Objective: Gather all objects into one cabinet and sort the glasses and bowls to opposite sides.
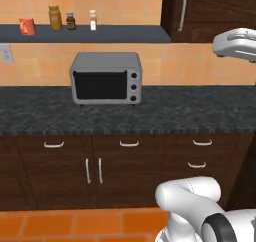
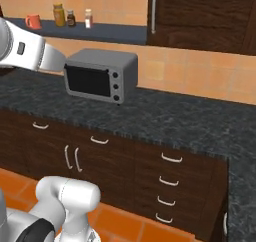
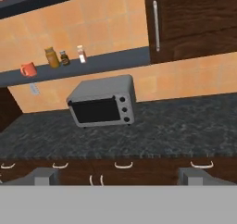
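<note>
Jaws spread wide and empty, the gripper (image 3: pixel 118 177) looks across the dark surface (image 3: pixel 185 126) past the toaster oven (image 3: pixel 102 101). The orange mug (image 3: pixel 28 70) sits at ten o'clock on the wall shelf (image 3: pixel 115 61), well apart, probably the first pickup.

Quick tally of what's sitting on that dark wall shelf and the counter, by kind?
Red mug with handle: 1
Spice jars and bottles: 3
Grey toaster oven on the speckled counter: 1
Total: 5
</note>
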Robot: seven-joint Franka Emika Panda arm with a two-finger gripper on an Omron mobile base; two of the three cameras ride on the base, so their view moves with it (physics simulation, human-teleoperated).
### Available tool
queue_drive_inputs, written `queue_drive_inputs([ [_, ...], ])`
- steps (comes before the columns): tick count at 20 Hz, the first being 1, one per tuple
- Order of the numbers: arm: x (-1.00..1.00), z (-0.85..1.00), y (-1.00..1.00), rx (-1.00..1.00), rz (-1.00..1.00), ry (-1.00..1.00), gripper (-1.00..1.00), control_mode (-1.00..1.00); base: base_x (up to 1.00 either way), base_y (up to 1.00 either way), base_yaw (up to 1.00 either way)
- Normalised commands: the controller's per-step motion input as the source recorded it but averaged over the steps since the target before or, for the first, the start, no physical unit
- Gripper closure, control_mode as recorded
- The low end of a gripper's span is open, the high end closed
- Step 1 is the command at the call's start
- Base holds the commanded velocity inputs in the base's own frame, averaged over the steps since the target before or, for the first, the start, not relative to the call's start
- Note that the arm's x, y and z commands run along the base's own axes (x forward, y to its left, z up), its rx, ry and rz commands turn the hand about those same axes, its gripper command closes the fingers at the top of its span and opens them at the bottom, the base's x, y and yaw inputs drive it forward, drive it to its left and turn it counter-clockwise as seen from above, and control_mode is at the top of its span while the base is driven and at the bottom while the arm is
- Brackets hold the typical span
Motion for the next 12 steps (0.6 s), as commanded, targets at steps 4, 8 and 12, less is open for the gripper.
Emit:
queue_drive_inputs([
  [4, 0.0, 0.0, 0.0, 0.0, 0.0, 0.0, -1.0, 1.0, 0.62, 0.38, 0.2],
  [8, 0.0, 0.0, 0.0, 0.0, 0.0, 0.0, -1.0, 1.0, 0.76, 0.46, 0.07],
  [12, 0.0, 0.0, 0.0, 0.0, 0.0, 0.0, -1.0, 1.0, 0.92, 0.41, 0.0],
])
